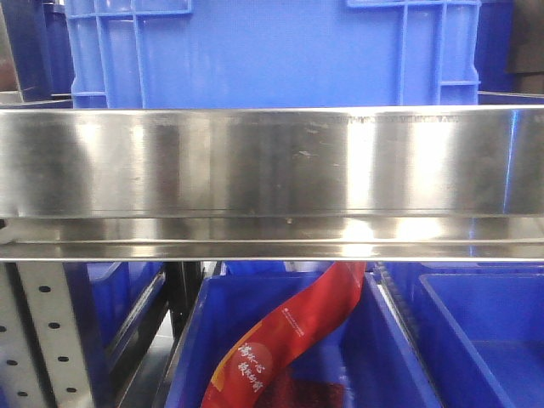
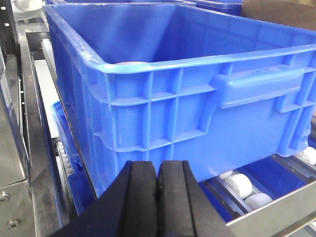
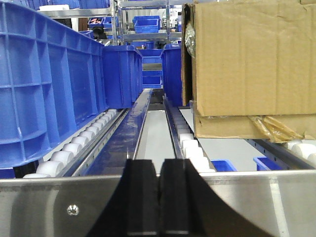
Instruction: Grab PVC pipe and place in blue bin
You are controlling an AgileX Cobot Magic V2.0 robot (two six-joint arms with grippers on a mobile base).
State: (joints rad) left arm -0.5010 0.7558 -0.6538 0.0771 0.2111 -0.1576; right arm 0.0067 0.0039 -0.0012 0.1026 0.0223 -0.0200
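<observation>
My left end effector (image 2: 157,197) and right end effector (image 3: 159,197) were both clenched, empty — before the blue bin (image 2: 197,98); no pipe visible, so I judged locating it came first.

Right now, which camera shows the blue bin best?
Left wrist: the blue bin shows its open top, rim and handle. The front view shows only a wall above the steel rail; the right wrist sees one side.

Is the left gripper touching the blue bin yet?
Apart. The left wrist view shows the left gripper shut, empty, short of the blue bin.
</observation>
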